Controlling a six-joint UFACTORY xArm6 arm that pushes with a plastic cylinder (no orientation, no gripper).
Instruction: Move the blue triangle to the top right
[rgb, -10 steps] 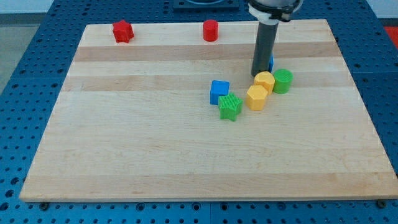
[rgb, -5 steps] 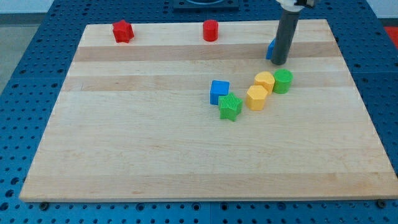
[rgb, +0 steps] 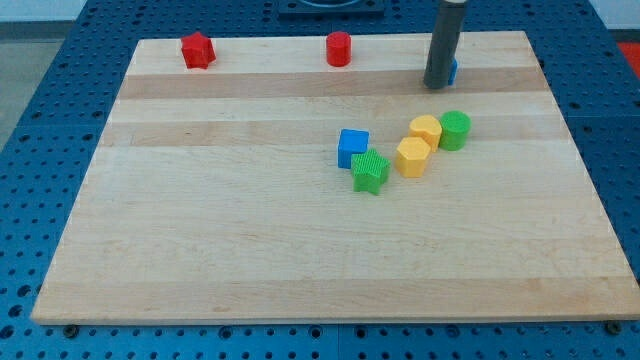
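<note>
My tip (rgb: 437, 86) near the tabletop's (rgb: 250, 250) top right, blue triangle (rgb: 453, 70) touching its right side, mostly hidden, no end effector jaws, rod holds nothing, yellow and green blocks below

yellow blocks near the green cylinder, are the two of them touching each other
Touching. The camera view shows the upper yellow block overlapping the lower yellow block with no board visible between them.
</note>
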